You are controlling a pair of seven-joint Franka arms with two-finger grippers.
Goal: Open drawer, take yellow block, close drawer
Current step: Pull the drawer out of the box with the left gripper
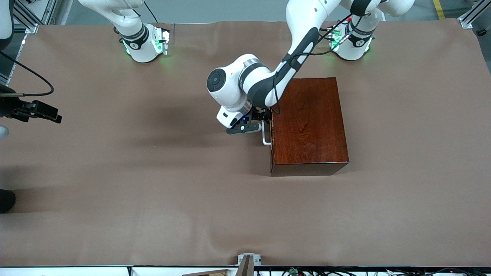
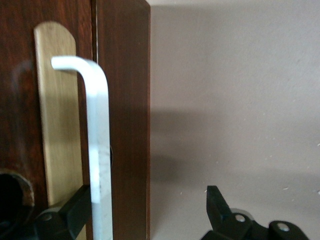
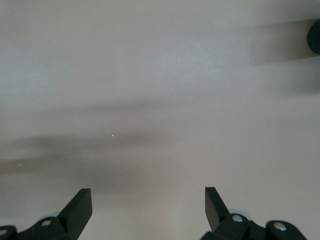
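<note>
The right gripper [image 1: 57, 117] is at the right arm's end of the table [image 1: 153, 184], over bare brown cloth; its wrist view shows the fingers [image 3: 80, 207] spread wide with nothing between them, and this arm is judged to be waiting. Toward the middle, the left gripper [image 1: 257, 122] is level with the drawer front, at the white handle [image 1: 265, 137] of the wooden box [image 1: 310, 122]. The left wrist view shows its fingers [image 2: 75, 212] spread wide: one sits between the handle [image 2: 97, 150] and the drawer face, the other [image 2: 216, 207] stands well apart over the table, so the handle lies between them but is not gripped. The drawer [image 2: 65, 125] is closed, its face flush with the box. The yellow block shows in no view; it is presumed to be inside the closed drawer. The box itself sits toward the left arm's end of the table. Judgement: the first step, opening the drawer, is in hand and is at the pre-pull stage; taking the block and closing the drawer remain undone. The next move calls for keeping the fingers open, one hooked behind the handle bar, and a straight pull away from the box face. Risk noted: the unfastened box may slide along with the pull, since nothing is seen to brace it.
</note>
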